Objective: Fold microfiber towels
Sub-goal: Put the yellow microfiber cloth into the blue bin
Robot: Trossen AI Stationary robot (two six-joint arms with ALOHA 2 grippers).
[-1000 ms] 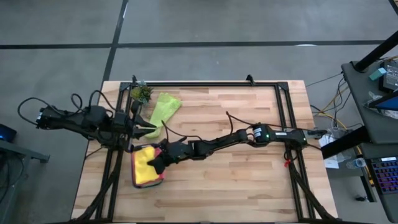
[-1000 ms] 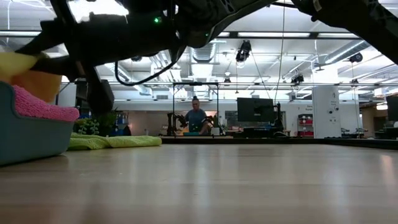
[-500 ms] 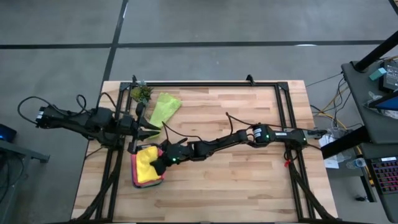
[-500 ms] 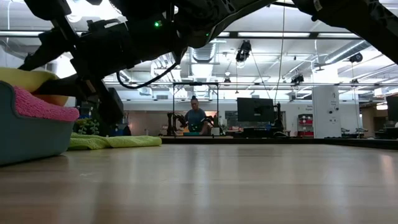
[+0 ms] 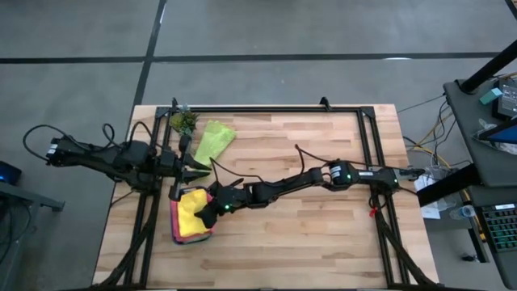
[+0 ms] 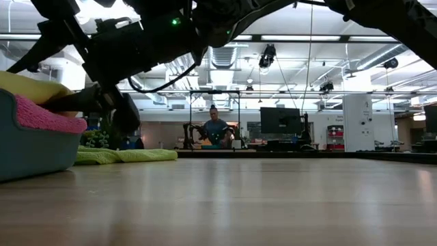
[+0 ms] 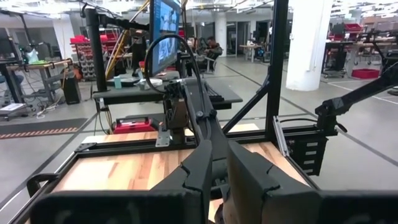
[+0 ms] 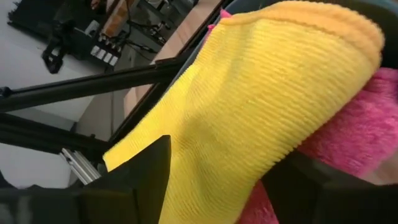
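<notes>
My right gripper (image 5: 205,215) is reaching down into the teal tray (image 5: 174,229), and in the right wrist view its fingers stand fairly wide with the yellow towel (image 8: 249,106) lying between them; I judge it is placing or pressing the cloth, not pinching it. The yellow towel sits on top of the stack, with an orange towel (image 8: 348,28) edge showing at its far fold and the pink towel (image 8: 354,137) directly beneath, touching it. The lime green towel (image 5: 212,141) lies loose on the table, beyond the gripper and near the small plant (image 5: 183,122). My left gripper (image 5: 202,167) hovers just beside the tray with its jaws nearly together and holding nothing. My worry: if I lift away carelessly, a finger could snag the nap and drag the yellow towel open or off the stack. The two grippers are also close, so a sideways move risks a bump.
</notes>
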